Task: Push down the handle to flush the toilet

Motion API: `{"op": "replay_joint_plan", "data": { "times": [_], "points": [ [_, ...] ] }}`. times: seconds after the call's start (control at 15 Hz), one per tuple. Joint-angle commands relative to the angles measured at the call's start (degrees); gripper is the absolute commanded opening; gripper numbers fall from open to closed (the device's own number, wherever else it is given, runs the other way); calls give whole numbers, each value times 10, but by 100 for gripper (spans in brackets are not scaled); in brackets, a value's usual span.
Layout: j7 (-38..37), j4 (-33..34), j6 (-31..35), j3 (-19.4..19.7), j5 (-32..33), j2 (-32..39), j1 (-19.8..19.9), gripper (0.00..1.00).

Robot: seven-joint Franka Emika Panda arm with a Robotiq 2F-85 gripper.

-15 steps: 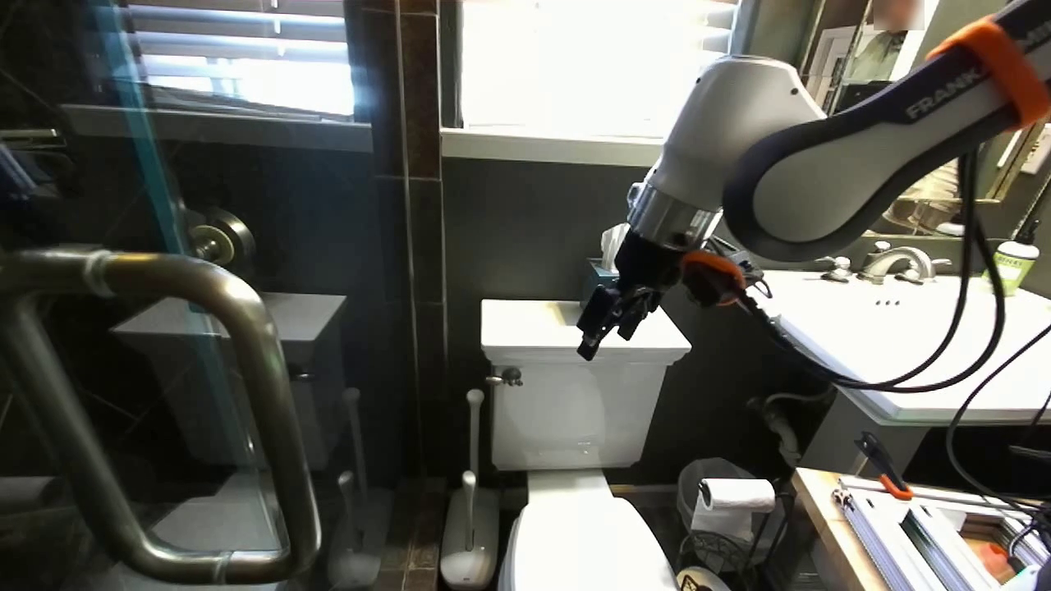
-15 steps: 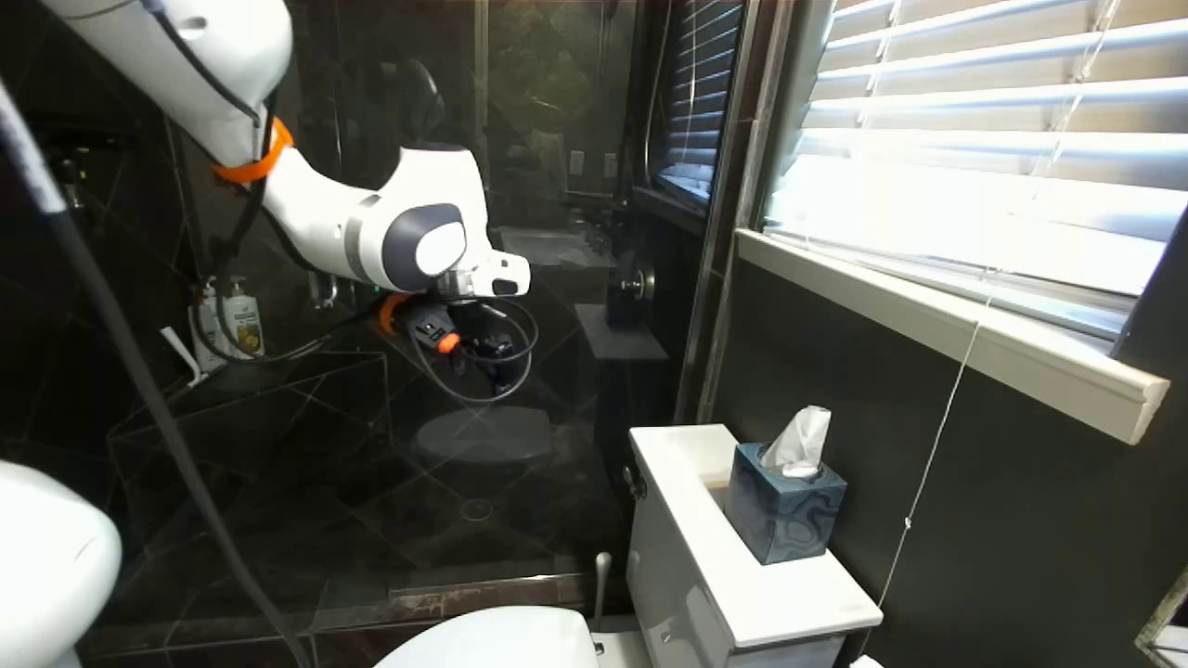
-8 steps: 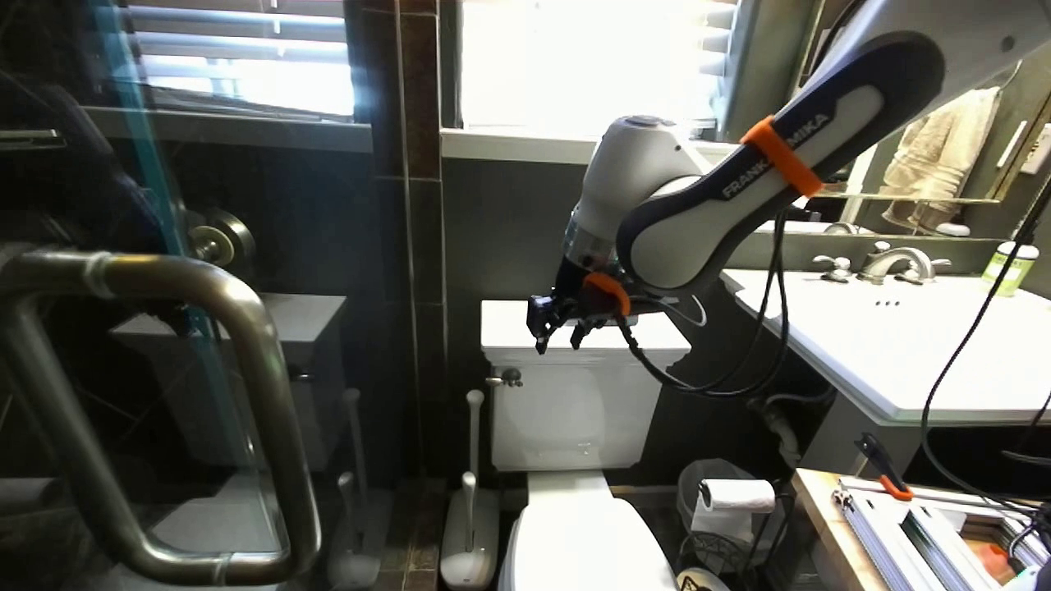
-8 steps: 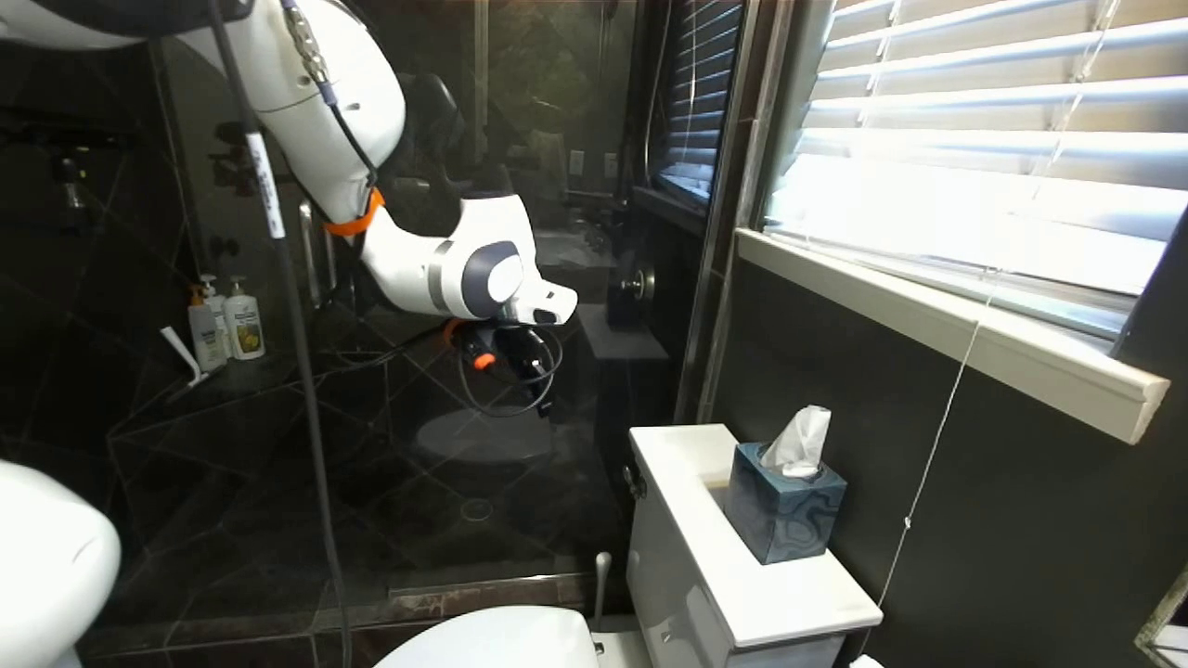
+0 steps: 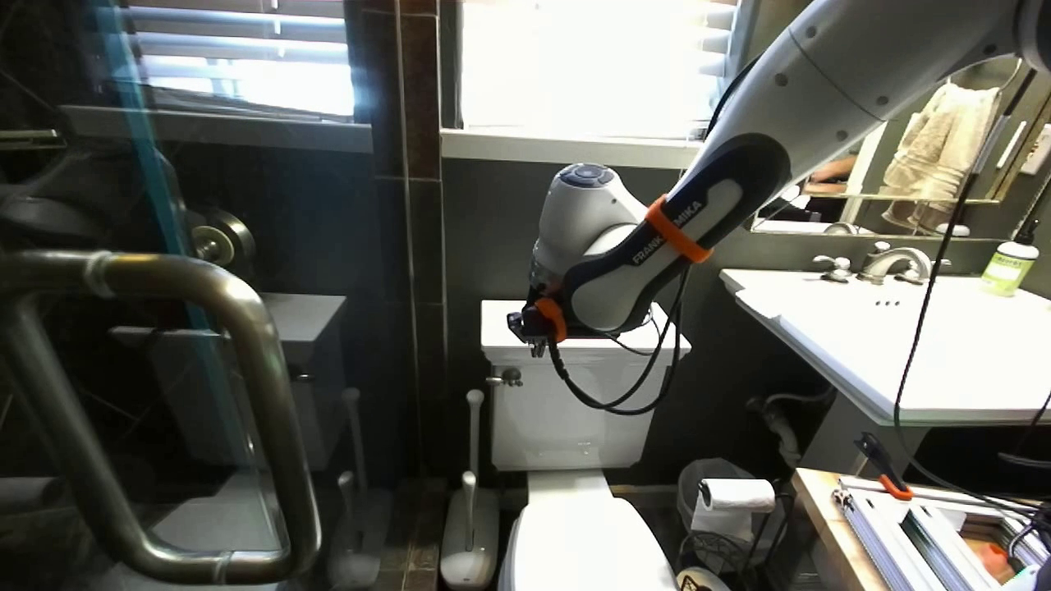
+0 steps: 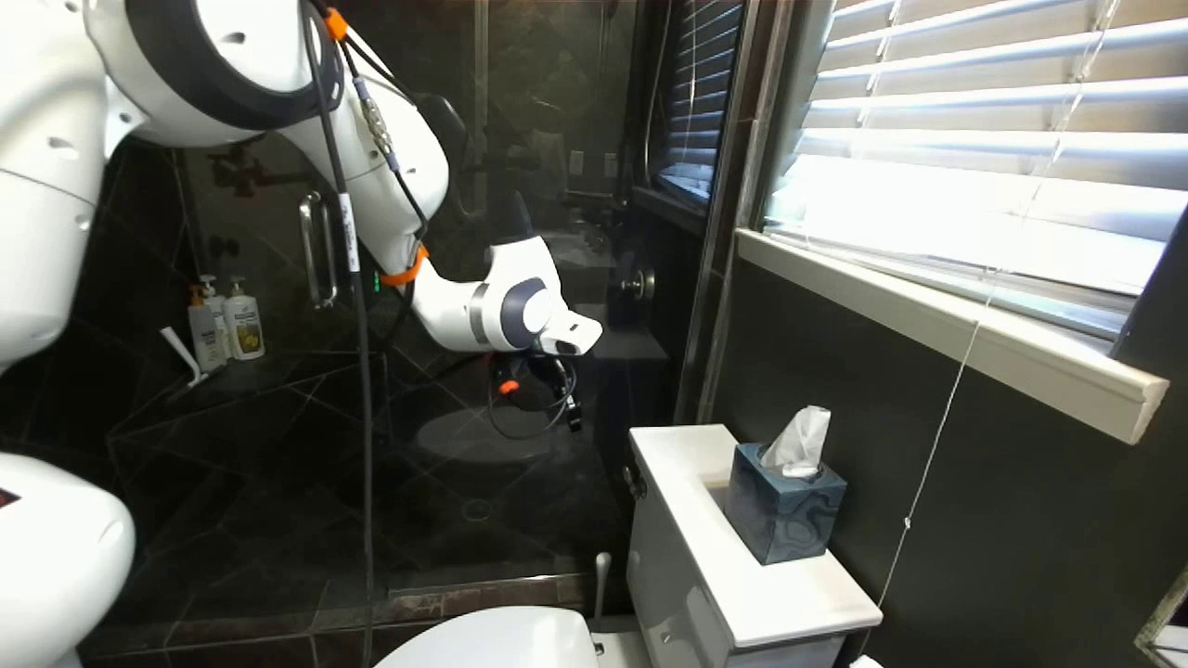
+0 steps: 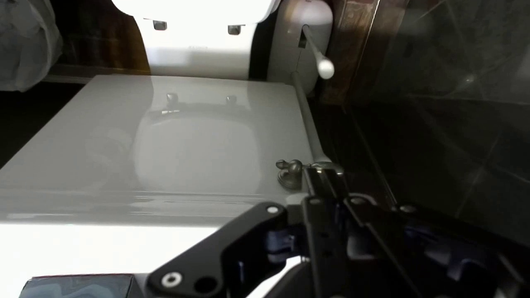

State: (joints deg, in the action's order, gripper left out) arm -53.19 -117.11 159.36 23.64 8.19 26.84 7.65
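A small metallic handle (image 5: 502,377) sits at the upper left of the white toilet's tank (image 5: 579,419) in an exterior view. The same handle (image 6: 635,481) shows dimly on the tank's far front corner in an exterior view. In the wrist view, the tips of my gripper (image 7: 321,171) overlap the lever (image 7: 327,165), beside its round mount. My gripper (image 6: 574,422) hangs above and in front of the tank, apart from the handle. Its fingers stand side by side with only a sliver between them, holding nothing. The gripper (image 5: 539,349) appears just above the handle in an exterior view.
A patterned tissue box (image 6: 784,510) stands on the tank lid. The white sink (image 5: 895,328) lies to one side, a curved metal door bar (image 5: 283,410) in the foreground. White brush handles (image 5: 475,427) rise beside the tank. Cables (image 5: 612,408) loop below the wrist.
The arm has swung across the tank toward the handle's side and come lower. The gripper's fingers have come together from a wide spread. The handle looks unmoved.
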Motion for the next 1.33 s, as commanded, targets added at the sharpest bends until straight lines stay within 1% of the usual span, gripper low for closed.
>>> {"op": "replay_joint_plan", "data": {
  "times": [0.0,0.13,0.2,0.33,0.6,0.67,0.8,0.93,1.27],
  "points": [
    [-41,53,27,35,-13,69,-21,0],
    [-56,70,32,49,-18,95,-25,0],
    [-25,42,22,37,-18,64,-20,1],
    [-33,57,26,45,-20,85,-21,1],
    [-38,65,27,48,-21,92,-24,0],
    [-43,80,42,46,-24,111,-21,0],
    [-48,94,38,43,-32,127,-20,0],
    [-53,108,45,48,-35,147,-24,0],
    [-45,162,40,38,-61,203,-14,0]
  ]
}}
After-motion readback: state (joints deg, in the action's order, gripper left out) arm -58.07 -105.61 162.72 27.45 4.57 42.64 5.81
